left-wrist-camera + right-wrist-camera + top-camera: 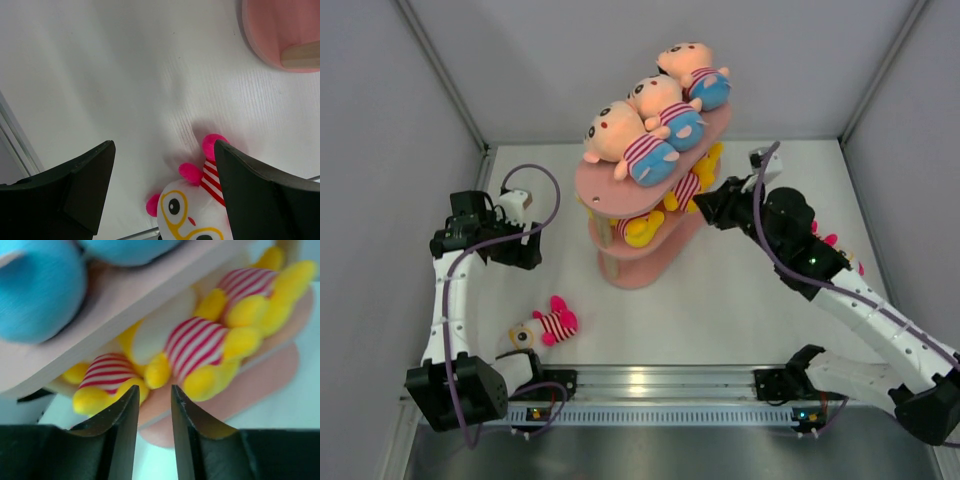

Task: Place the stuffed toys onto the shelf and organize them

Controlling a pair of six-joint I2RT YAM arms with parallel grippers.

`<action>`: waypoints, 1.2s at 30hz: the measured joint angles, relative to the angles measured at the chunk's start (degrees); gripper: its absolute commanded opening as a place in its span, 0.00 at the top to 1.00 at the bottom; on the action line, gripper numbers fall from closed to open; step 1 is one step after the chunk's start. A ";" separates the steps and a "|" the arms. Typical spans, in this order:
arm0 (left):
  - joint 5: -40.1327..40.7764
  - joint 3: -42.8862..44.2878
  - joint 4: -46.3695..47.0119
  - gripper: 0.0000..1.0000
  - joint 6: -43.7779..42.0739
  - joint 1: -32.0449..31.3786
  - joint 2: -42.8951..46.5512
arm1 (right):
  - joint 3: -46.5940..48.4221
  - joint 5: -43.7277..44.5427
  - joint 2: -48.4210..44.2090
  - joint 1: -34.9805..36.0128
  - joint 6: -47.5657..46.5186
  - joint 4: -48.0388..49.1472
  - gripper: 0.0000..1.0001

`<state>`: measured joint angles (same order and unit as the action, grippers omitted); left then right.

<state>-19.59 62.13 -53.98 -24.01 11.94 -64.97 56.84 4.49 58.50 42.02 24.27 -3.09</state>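
Note:
The salmon-pink shelf (620,185) stands mid-table. Three peach-headed dolls with blue bottoms (660,105) lie on its top tier. Yellow striped animals (685,188) fill the middle tier and show close up in the right wrist view (200,347). A pink white-faced toy (548,325) lies on the table near the front left. My left gripper (525,250) is open wide and empty, above and behind that toy (192,215). My right gripper (705,205) is at the middle tier's right end, its jaws (154,390) narrowly apart and empty, just short of the yellow toys.
Another pink toy (830,241) lies on the table at the right, mostly hidden behind my right arm. Grey walls enclose the table on three sides. A metal rail (660,380) runs along the near edge. The shelf's base shows in the left wrist view (270,30).

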 measured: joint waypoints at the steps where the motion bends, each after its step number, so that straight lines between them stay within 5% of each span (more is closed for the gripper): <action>1: 0.02 0.00 0.00 0.14 0.00 0.00 0.00 | -0.13 -0.02 -0.48 -2.84 1.11 -0.90 0.71; 8: 0.44 -0.04 0.00 0.14 -0.09 0.00 0.20 | -0.68 0.09 0.96 -13.49 6.32 -4.22 0.84; 29: 1.07 -0.59 0.00 0.14 -0.15 0.00 0.20 | -3.91 -8.24 11.91 -11.98 12.33 2.56 0.86; 32: 1.07 -0.63 0.00 0.14 -0.17 0.00 0.20 | -3.91 -6.10 11.54 -11.82 12.39 1.77 0.81; 36: 1.07 -0.70 0.00 0.14 -0.24 0.00 0.22 | -4.13 -2.08 8.04 -12.35 12.79 -0.94 0.62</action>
<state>-18.52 61.43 -53.98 -24.25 11.94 -64.75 52.71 2.42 66.54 29.67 37.06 -4.03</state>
